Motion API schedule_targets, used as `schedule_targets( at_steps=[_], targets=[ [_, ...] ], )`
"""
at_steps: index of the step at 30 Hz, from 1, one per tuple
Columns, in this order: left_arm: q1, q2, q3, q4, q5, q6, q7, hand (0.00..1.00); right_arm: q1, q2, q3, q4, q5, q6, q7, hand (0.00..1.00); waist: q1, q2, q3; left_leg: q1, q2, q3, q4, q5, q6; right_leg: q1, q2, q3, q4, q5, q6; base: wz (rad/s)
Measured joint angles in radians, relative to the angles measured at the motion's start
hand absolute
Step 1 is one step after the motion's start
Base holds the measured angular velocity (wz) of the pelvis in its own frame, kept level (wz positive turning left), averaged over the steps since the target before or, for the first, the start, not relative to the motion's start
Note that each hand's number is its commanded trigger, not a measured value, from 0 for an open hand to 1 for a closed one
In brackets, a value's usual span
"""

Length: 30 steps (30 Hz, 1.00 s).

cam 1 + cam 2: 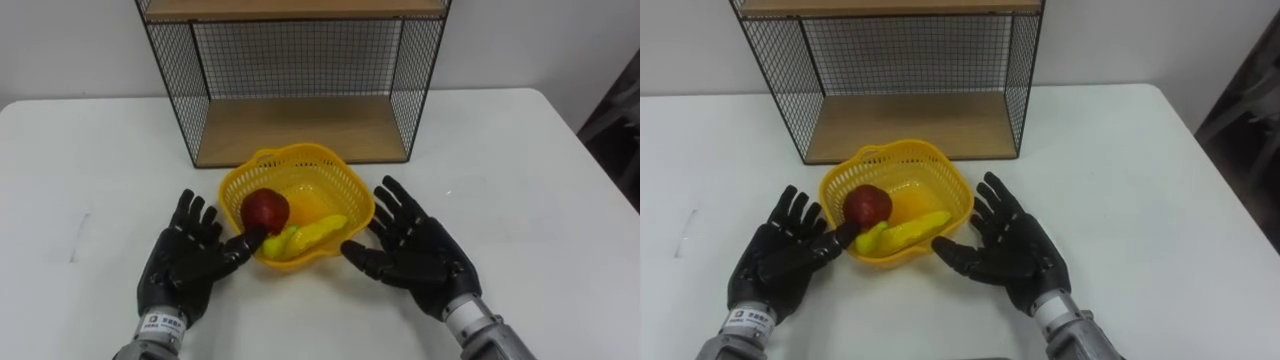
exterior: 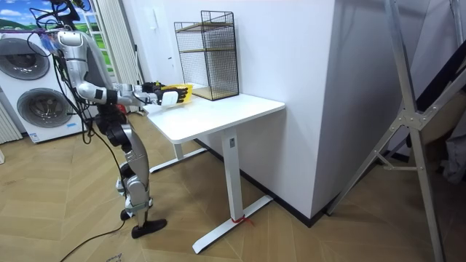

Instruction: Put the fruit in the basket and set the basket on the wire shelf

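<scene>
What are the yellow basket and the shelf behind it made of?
The basket looks like glossy yellow plastic, with moulded slotted walls. The shelf seems black metal wire mesh, thin and rigid; its boards look like pale wood or wood veneer, matt and light brown.

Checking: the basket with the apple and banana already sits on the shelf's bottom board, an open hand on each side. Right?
No. The basket with the apple and banana stands on the table just in front of the shelf, not on its bottom board, as the left eye view shows. The left hand and right hand are open, one on each side.
</scene>
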Motion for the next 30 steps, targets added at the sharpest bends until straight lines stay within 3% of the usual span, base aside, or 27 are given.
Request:
schedule_targets(
  at_steps=[18,30],
  targets=[
    [-0.038,-0.016,0.01,-0.049,0.005,0.001,-0.002,0.0,-0.108,0.018,-0.002,0.0,-0.006,0.0,0.013,0.0,0.0,-0.008,0.0034,0.0,-0.001,-0.001,0.005,0.0,0.0,-0.001,-0.001,0.006,-0.003,-0.001,0.001,0.0],
    [-0.038,-0.015,0.004,-0.064,0.027,0.0,-0.003,0.0,-0.112,0.015,0.009,-0.001,-0.055,-0.007,0.006,0.0,0.002,-0.019,0.0014,0.005,0.0,0.001,0.006,0.0,0.0,0.003,0.001,0.011,-0.001,-0.001,0.001,0.0]
  ],
)
